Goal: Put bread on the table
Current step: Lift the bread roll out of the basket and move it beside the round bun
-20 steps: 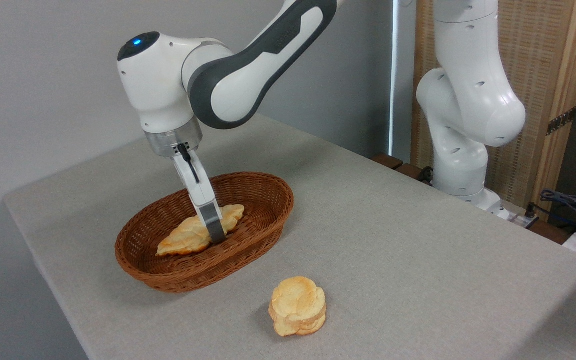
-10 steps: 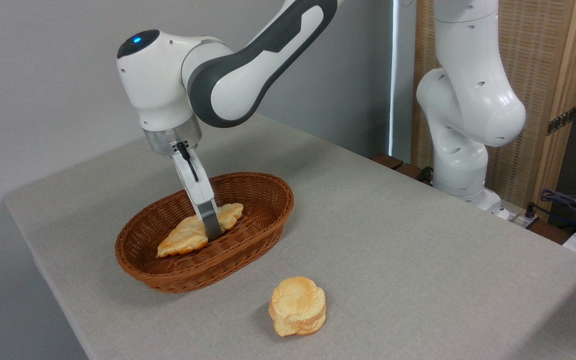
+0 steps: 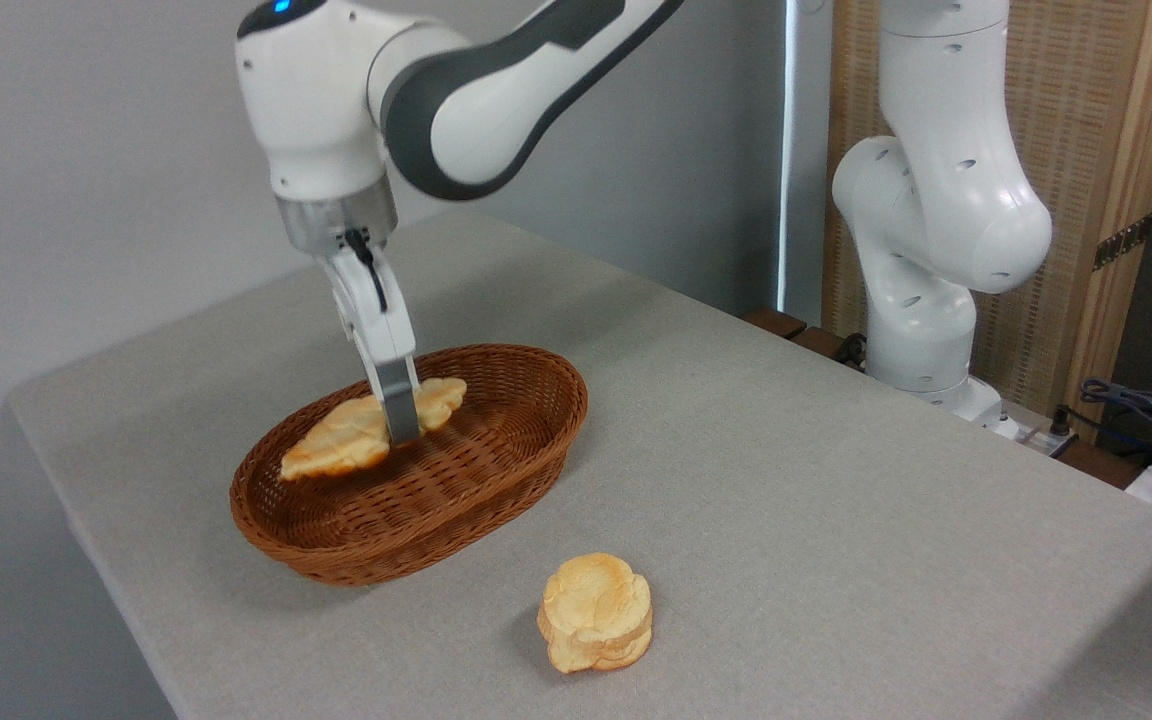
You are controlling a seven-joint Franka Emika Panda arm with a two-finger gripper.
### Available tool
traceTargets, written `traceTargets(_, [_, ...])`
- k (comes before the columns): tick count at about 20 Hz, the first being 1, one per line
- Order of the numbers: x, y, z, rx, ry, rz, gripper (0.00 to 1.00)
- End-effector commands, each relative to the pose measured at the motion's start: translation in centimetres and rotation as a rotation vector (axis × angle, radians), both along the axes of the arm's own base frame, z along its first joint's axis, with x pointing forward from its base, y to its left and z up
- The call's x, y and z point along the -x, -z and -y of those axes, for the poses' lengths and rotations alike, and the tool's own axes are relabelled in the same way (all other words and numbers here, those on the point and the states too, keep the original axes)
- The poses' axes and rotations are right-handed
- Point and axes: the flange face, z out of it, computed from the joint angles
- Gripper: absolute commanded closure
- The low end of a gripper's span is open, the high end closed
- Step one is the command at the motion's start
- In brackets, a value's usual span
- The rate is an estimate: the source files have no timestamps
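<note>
Item: bread point(image 3: 351, 440), long golden-brown pastry, clamped at its middle by the gripper point(image 3: 400, 428) and held above the floor of the wicker basket point(image 3: 496, 470) on the grey counter point(image 3: 836, 520); round bun point(image 3: 596, 612) at the basket's 5 o'clock.

Open table point(image 3: 786, 480) lies right of the basket point(image 3: 496, 490); only the round bun point(image 3: 596, 612) stands in front.

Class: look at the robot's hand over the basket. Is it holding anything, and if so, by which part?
Yes. The hand holds the bread, pinched across its middle, nearer the blunt end, above the basket floor.
</note>
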Motion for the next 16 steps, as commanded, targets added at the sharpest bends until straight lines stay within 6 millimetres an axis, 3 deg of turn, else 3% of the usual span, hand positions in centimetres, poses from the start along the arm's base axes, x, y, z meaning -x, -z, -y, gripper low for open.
traceTargets(1, [0.4,-3.4,-3.3,0.022,-0.046,0.046,0.55])
traceTargets(3, [0.4,-4.8,-5.7,0.026,-0.083,0.059,0.54])
traceTargets(6, [0.0,-5.2,-8.3,0.029,-0.127,0.067,0.54])
traceTargets(8, [-0.4,-5.2,-11.2,0.027,-0.161,0.069,0.54])
traceTargets(12, [-1.2,-4.4,-16.3,0.020,-0.223,0.067,0.54])
traceTargets(16, [-1.7,-3.1,-19.3,0.010,-0.224,0.052,0.53])
